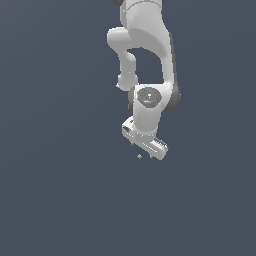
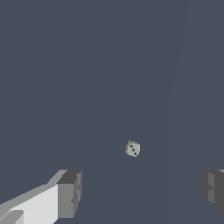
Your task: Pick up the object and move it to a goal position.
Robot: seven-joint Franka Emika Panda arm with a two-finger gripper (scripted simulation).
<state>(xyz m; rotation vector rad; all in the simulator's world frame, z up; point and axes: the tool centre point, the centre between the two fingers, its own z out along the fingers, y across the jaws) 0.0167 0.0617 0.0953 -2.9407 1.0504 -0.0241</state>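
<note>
Exterior view, left to right: bare slate ground, then dead centre the object, a tiny pale speck sitting just below the gripper, not touching it. The arm towers down from the upper middle. On the wrist view the fingers are spread wide apart with nothing between them; the speck lies ahead of the gap. It looks light, hard and faceted, and may skitter. I'd pinch across its flat sides.
</note>
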